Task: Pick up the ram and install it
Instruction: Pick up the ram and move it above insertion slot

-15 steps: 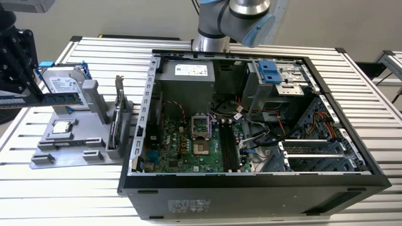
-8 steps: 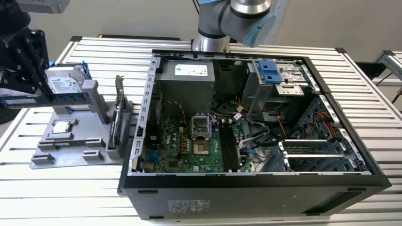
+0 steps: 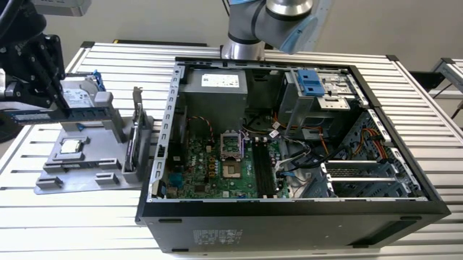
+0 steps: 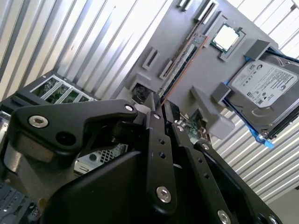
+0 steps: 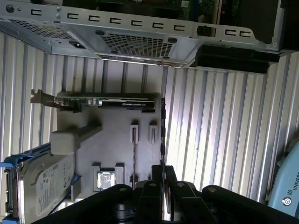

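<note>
Nearest us, the gripper (image 5: 163, 170) is closed on the ram (image 3: 29, 117), pinching its flat faces, we judge, to keep the contact edge free. It hangs at the exterior view's far left, over the grey holder (image 3: 83, 162).

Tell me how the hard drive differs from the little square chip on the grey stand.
The hard drive is much larger and oblong; the chip is small and square. The hard drive stands propped in a blue bracket; the chip lies flat. Both are silver, on the grey stand.
</note>
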Robot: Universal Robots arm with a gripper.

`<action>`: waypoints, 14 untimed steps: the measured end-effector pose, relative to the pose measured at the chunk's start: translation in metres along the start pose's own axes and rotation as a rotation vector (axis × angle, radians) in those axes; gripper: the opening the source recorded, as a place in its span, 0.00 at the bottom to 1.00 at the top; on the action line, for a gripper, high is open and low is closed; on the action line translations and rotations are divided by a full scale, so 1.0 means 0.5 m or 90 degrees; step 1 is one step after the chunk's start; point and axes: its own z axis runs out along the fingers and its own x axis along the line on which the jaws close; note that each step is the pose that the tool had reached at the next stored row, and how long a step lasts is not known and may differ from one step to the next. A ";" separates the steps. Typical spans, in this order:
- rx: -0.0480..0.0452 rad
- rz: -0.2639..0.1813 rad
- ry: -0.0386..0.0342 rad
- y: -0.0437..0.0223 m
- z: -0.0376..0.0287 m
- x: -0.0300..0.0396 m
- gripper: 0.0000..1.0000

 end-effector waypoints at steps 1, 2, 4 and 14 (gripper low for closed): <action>0.0000 0.000 0.0000 0.003 0.000 0.000 0.00; 0.0000 0.000 0.0001 0.006 0.000 -0.001 0.00; 0.0002 0.000 0.0000 0.013 0.000 -0.001 0.00; 0.0016 0.000 0.0001 0.045 0.000 -0.004 0.00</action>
